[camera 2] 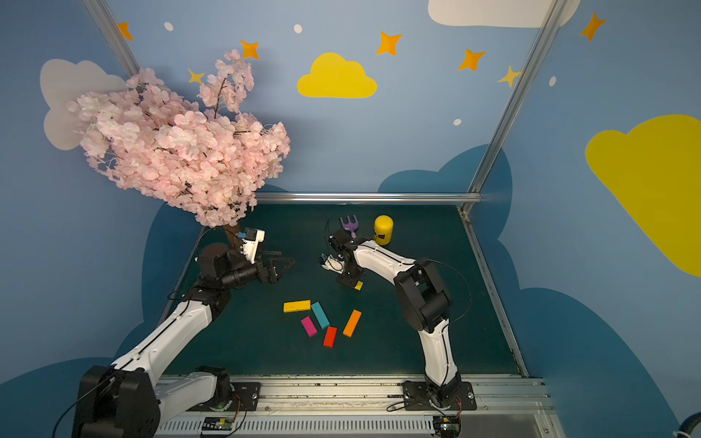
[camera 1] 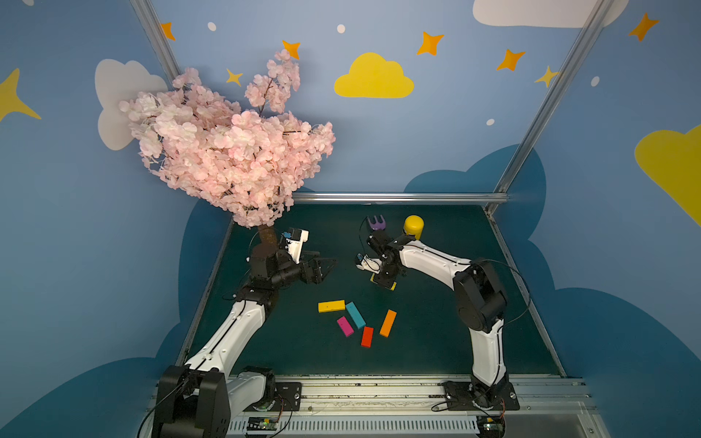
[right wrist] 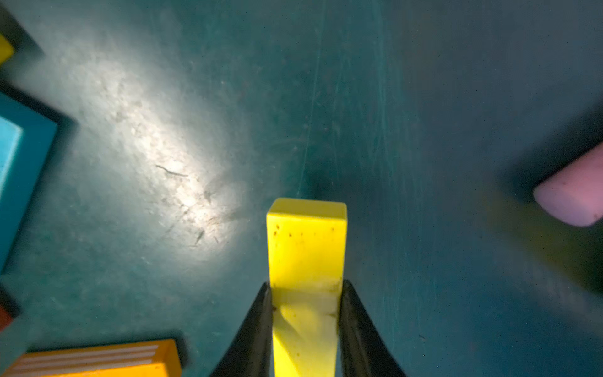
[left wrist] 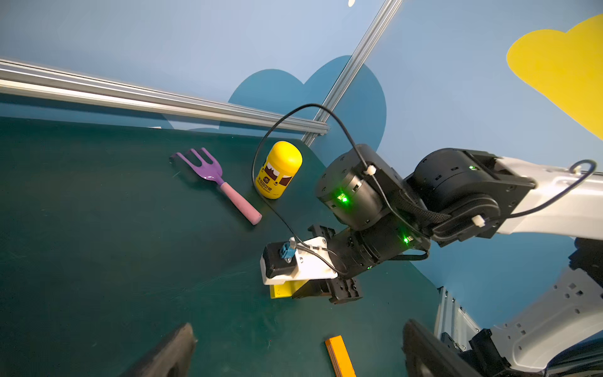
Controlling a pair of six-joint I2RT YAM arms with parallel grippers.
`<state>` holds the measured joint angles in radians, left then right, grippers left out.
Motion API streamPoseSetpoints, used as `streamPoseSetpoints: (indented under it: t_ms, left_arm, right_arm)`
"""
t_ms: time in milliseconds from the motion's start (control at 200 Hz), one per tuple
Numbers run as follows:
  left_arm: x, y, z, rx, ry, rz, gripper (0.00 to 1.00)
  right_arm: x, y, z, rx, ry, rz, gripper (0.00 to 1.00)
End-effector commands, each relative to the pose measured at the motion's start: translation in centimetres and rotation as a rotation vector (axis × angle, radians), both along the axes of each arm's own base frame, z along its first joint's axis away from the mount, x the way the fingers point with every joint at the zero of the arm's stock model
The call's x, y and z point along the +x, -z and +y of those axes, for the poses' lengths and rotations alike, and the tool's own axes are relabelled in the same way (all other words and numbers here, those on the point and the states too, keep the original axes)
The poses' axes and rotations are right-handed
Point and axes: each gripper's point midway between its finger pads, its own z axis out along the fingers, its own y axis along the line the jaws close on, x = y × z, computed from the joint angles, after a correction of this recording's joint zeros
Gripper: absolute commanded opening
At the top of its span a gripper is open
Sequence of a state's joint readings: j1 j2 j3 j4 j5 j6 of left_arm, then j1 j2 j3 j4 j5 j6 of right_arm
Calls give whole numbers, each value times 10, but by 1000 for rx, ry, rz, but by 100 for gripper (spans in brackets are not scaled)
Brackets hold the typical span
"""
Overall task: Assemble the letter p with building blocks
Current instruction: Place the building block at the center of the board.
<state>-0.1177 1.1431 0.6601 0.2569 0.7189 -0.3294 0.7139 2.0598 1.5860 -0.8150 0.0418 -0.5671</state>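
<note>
Green matting covers the table (camera 1: 436,341) where a two-armed robot works at building the letter p from blocks; no letter has taken shape. A pink artificial blossom tree (camera 1: 227,151) fills the far left corner, overhanging the left arm. The left gripper (camera 1: 328,270) hovers above the mat, left of centre, its jaws spread wide with nothing between them. The right gripper (right wrist: 305,287) points down at the middle of the table, its two black fingers (right wrist: 257,326) pressed against the sides of a yellow block (right wrist: 306,241); whether that block is clear of the mat cannot be told. Behind it, near the back rail, stand a yellow canister (camera 1: 413,226) and, just beside it, a purple toy rake (camera 1: 376,223) with a pink handle. The other five blocks lie loose and flat in a cluster nearer the robot: a second yellow block (camera 1: 331,306), a teal block (camera 1: 355,315) just beside its end, a magenta block (camera 1: 344,326), a red block (camera 1: 367,336) and an orange block (camera 1: 387,323).
</note>
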Motion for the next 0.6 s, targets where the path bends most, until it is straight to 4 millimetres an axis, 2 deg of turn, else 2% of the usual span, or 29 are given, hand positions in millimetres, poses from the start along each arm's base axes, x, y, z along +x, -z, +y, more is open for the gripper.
streamPoseSetpoints:
  t_ms: [0, 115, 265, 451, 596]
  left_arm:
    - [5, -10, -1, -13, 12, -16, 100]
    - [4, -14, -3, -19, 22, -17, 100]
    - [6, -14, -3, -24, 25, -9, 100]
    - [6, -17, -3, -20, 22, -13, 100]
    - [7, -16, -2, -15, 15, -9, 100]
  right_arm:
    - [1, -6, 14, 36, -201, -11, 14]
    - [-10, -10, 26, 109, -334, 21, 13]
    - [-9, -20, 42, 201, -407, 59, 17]
    - [-11, -11, 35, 140, -451, 197, 20]
    - [-3, -2, 26, 121, -452, 212, 21]
